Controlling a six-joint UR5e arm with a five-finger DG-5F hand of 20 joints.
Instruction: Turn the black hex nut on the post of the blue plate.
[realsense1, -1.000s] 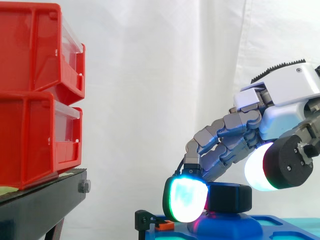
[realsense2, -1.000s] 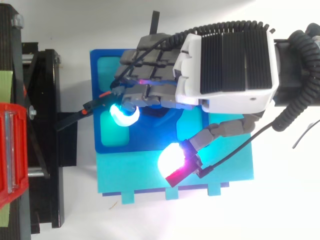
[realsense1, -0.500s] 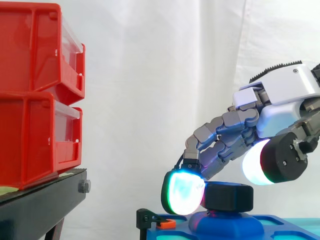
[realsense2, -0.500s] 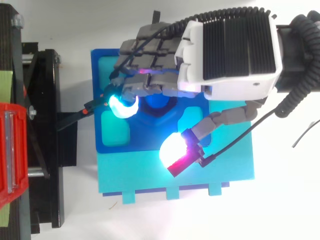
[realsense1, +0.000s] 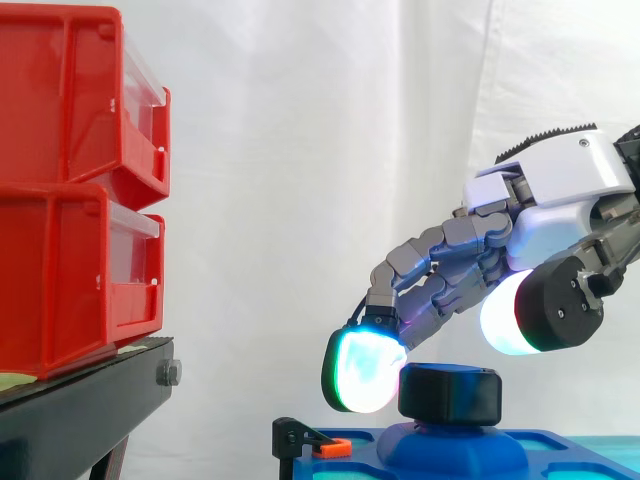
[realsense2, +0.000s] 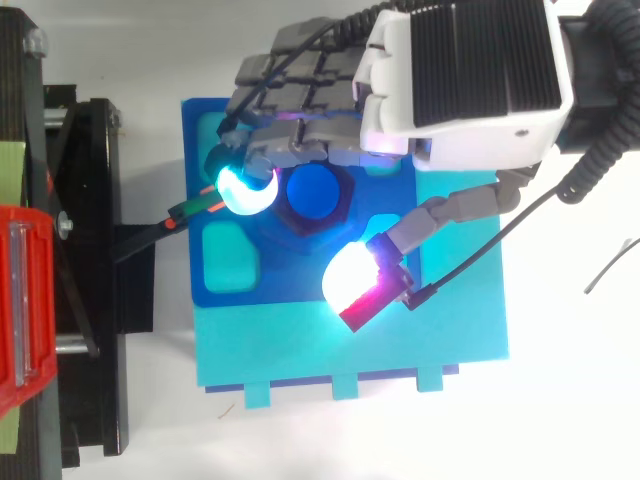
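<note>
Observation, side and top views.

1. The black hex nut sits on the blue post, whose domed foot rises from the middle of the blue plate. The nut stands level and the post's round top shows through its centre.
2. The blue plate lies on a larger teal plate, which juts out past its near and right edges.
3. The hand reaches in over the plate, palm down. Its fingers bend down to the left, with the thumb held apart.
4. One cyan-green fingertip hangs just beside the nut's left flank. Contact cannot be told.
5. The white thumb pad rides above and to the right of the nut, clear of it.
6. State of hand: spread loosely about the nut, pinching nothing.
7. A black clip with an orange tip sits at the plate's left edge.
8. 2 red bins are stacked on a black stand, well apart on the left, before a white curtain.
</note>
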